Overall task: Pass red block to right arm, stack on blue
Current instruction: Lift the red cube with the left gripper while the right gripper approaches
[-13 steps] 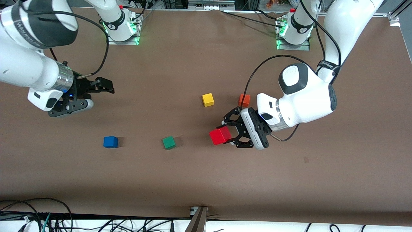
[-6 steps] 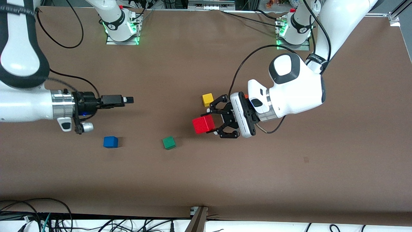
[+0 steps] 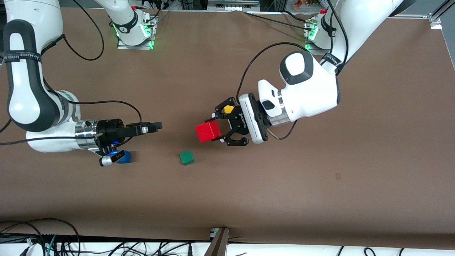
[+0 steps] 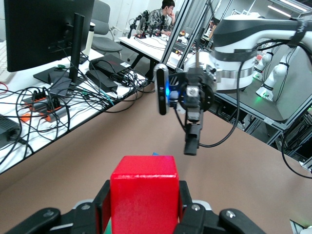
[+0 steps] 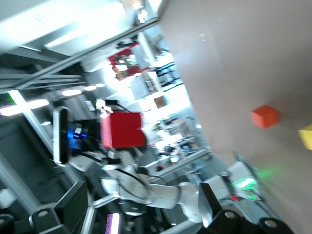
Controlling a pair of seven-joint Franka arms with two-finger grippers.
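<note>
While your left gripper (image 3: pixel 216 132) lies level, clamped on the red block (image 3: pixel 208 132) in the air mid-table | right gripper (image 3: pixel 156 125) level too, fingers spread, pointing at it, well apart | blue (image 3: pixel 125 157) under right wrist.

Brown desk (image 3: pixel 320 199) with a green cube (image 3: pixel 186 157) toward the front camera's edge. Farther from that camera, a yellow cube (image 3: pixel 228 109), partly hidden. Orange cube (image 5: pixel 264 117) near the yellow one. Tangled black cables (image 3: pixel 53 238) below the desk's edge.
</note>
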